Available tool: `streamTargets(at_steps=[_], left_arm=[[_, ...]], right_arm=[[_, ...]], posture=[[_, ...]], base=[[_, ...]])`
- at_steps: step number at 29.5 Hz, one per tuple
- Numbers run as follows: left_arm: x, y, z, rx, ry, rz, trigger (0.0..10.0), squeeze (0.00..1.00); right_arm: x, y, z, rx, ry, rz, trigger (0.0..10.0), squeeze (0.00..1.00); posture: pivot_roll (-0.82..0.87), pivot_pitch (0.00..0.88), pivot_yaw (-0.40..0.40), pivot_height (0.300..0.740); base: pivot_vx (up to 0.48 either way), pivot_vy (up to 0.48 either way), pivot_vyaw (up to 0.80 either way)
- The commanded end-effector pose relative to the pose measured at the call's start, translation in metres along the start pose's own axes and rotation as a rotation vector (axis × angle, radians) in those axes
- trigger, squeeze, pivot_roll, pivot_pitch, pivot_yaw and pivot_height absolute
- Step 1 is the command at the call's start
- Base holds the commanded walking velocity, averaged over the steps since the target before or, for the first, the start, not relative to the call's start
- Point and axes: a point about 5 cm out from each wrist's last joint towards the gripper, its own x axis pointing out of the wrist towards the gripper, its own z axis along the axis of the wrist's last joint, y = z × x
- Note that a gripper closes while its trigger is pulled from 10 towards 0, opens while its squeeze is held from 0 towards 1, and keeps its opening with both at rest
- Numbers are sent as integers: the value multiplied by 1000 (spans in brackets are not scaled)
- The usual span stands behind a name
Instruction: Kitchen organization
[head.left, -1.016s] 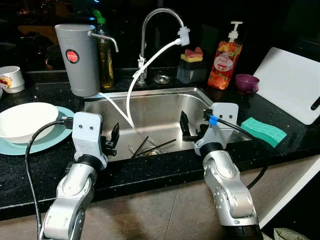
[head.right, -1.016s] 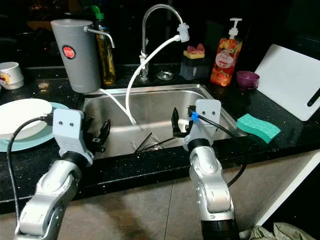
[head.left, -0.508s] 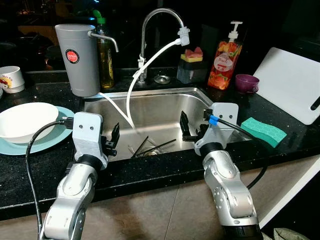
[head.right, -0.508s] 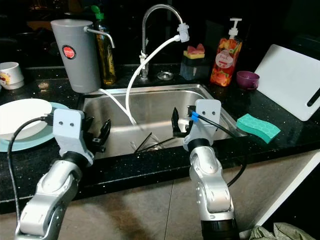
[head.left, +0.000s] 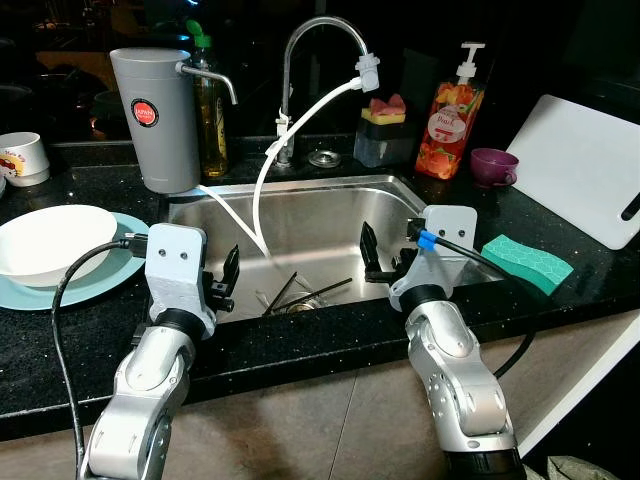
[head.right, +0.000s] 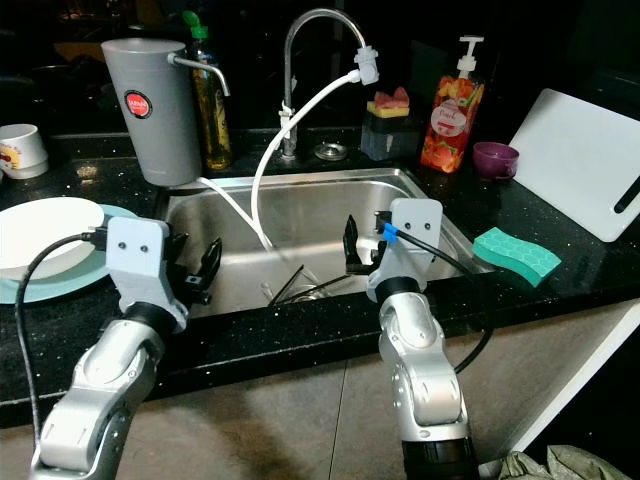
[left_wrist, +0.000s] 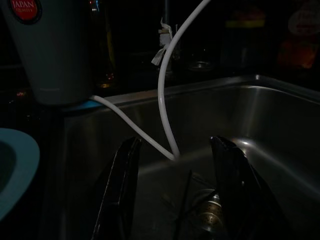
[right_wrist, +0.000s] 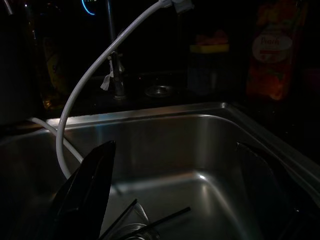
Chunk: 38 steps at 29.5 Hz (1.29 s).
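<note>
We hold our left gripper (head.left: 222, 283) and right gripper (head.left: 378, 259) over the near edge of the sink (head.left: 330, 205). Both have their fingers spread wide and hold nothing. Dark chopsticks (head.left: 305, 291) lie in the sink bottom, below and between our grippers. A green sponge (head.left: 527, 262) sits on the bench (head.left: 70, 330), just right of our right gripper.

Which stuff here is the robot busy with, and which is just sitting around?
Busy with:
left gripper, open, at the sink's front edge
right gripper, open, over the sink
dark chopsticks at the sink's bottom

Just sitting around:
green sponge
white bowl on blue plate
soap bottle
grey water filter
purple cup
white cutting board
</note>
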Motion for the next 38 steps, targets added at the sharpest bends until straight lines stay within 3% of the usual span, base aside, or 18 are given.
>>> streamTargets(at_steps=[1, 38], left_arm=[[1, -3, -1, 8, 1, -11, 10000, 0], [3, -5, -3, 8, -4, -18, 10000, 0]], right_arm=[[-1, -2, -2, 1, 8, -10, 10000, 0], [0, -2, -1, -3, 7, -5, 10000, 0]], posture=[[139, 105, -59, 740], [131, 92, -60, 740]], base=[[0, 0, 0], [0, 0, 0]])
